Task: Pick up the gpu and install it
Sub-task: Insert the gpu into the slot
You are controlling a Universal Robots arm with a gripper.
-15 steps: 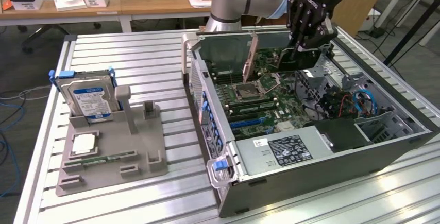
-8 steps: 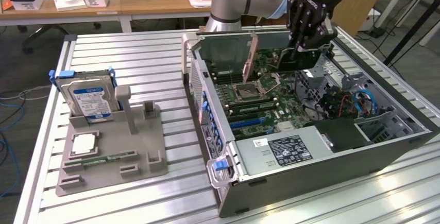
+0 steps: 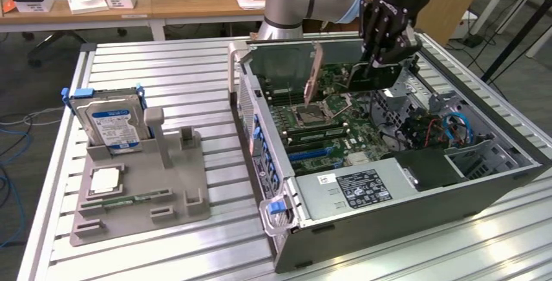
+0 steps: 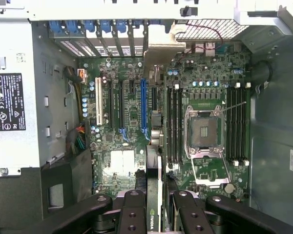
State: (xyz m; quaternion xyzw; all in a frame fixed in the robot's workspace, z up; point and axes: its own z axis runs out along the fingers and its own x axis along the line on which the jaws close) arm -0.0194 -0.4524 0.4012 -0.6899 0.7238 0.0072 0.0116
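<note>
While above motherboard [image 4: 205, 97], gpu [image 4: 155, 126] in end effector [image 4: 155, 202]

Slatted aluminium desk [image 3: 172, 68], grey parts holder [image 3: 142, 194] toward the exterior view's left with upright hard drive [image 3: 110, 121] slotted in it, open computer case [image 3: 379, 158] lying on its side toward the right

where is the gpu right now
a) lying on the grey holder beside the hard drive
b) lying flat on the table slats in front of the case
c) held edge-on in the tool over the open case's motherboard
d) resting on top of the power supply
c: the wrist view shows the tool clamped on the thin gpu, edge-on above the motherboard; in the exterior view it hangs inside the open case.
</note>
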